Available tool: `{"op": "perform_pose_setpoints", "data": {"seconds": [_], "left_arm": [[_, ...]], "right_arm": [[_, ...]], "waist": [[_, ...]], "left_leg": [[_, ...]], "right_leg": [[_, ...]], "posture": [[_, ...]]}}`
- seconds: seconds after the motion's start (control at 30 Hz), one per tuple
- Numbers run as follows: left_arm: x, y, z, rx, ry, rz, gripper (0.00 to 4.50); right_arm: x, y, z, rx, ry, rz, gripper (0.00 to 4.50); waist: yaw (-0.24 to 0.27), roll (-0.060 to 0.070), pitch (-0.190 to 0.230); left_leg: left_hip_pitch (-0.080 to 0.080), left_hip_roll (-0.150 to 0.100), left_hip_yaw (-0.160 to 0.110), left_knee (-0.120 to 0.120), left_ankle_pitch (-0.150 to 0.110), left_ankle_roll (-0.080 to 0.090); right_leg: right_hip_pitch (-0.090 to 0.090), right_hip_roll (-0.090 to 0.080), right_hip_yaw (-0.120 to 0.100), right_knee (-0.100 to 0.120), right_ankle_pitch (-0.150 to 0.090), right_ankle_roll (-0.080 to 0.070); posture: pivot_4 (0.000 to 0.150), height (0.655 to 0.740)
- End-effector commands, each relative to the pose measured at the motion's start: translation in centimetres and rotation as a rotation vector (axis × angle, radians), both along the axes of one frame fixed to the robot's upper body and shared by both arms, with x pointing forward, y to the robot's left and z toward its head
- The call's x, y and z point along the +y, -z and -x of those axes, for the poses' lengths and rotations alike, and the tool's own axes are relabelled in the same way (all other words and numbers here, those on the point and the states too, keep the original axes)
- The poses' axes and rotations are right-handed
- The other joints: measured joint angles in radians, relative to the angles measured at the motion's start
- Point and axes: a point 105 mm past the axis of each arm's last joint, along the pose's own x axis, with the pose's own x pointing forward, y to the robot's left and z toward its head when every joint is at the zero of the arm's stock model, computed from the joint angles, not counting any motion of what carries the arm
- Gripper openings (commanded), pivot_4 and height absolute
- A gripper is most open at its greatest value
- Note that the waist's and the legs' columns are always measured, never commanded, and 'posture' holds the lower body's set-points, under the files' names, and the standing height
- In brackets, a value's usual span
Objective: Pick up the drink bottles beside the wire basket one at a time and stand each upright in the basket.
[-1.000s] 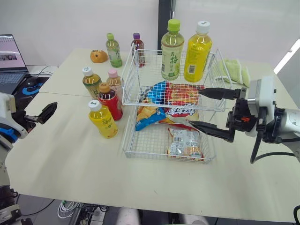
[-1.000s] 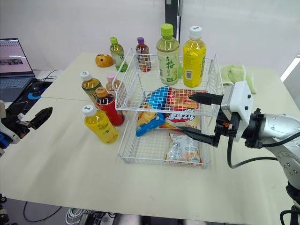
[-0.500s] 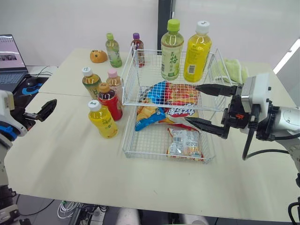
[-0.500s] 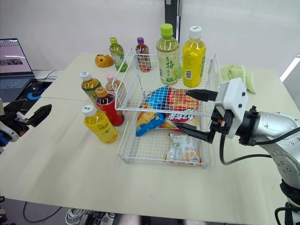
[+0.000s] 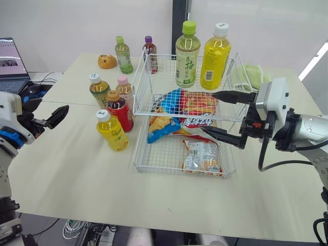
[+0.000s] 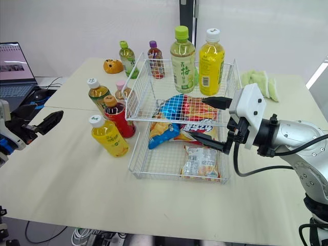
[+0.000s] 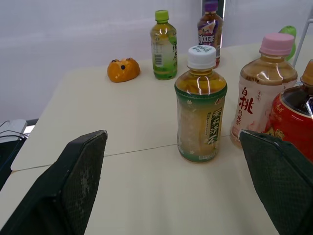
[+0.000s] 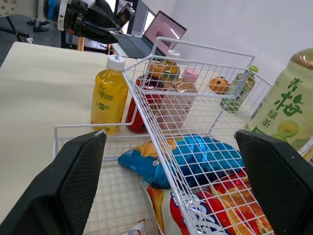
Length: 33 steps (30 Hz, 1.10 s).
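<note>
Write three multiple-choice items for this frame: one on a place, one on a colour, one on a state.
1. Where does the small yellow bottle stand?
A) on the table, on the robot's left of the wire basket
B) in the basket's lower tier
C) in the basket's upper tier

2. What colour is the cap of the pale bottle next to the red bottle?
A) blue
B) pink
C) black

3. What state is the right gripper in?
A) shut on a bottle
B) shut and empty
C) open, gripping nothing

Answers:
1 A: it stands on the tabletop outside the wires.
2 B: the left wrist view shows the pink cap plainly.
3 C: its two fingers are spread wide and close on nothing.
</note>
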Motion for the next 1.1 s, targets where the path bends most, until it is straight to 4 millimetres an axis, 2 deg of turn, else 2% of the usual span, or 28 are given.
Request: {"op": "perform_pose_setpoints", "data": {"seconds": [0.03,0.3,0.47,0.73,1.1], "left_arm": [[-0.7,-2.0,-0.4,-0.045,0.034,-0.025,4.49],[-2.3,-3.6,-2.8,-0.074,0.093,0.02,4.49],[-4.0,-4.5,-6.0,-0.067,0.122,0.078,4.49],[-5.6,-4.1,-10.3,-0.035,0.08,0.094,4.49],[-6.4,-3.4,-13.2,-0.002,0.036,0.108,4.49]], "right_arm": [[0.6,-0.8,0.4,-0.052,-0.001,-0.008,4.5],[0.8,-1.3,0.8,-0.054,0.005,-0.045,4.5],[0.8,-1.5,0.9,-0.049,0.004,-0.045,4.5],[0.7,-1.5,1.1,-0.045,0.004,-0.047,4.5],[0.7,-1.2,1.3,-0.035,0.002,-0.046,4.5]], "waist": [[0.001,0.0,0.0],[0.001,0.0,0.0],[0.003,0.0,0.0],[-0.001,0.0,0.0],[0.002,0.0,0.0]], "left_leg": [[0.0,0.0,0.0,0.0,0.0,0.0],[0.0,0.0,0.0,0.0,0.0,0.0],[0.0,0.0,0.0,0.0,0.0,0.0],[-0.001,0.0,0.001,0.0,0.0,0.0],[-0.001,0.0,0.001,0.0,0.0,0.0]], "right_leg": [[0.0,0.0,0.0,0.0,0.0,0.0],[0.0,0.0,0.0,0.0,0.0,0.0],[0.0,0.0,0.0,0.0,0.0,0.0],[-0.001,0.0,0.0,0.0,0.0,0.0],[-0.001,0.001,0.0,-0.001,0.0,0.0]], "posture": [[0.15,0.7155],[0.15,0.7155],[0.15,0.7155],[0.15,0.7155],[0.15,0.7155]]}}
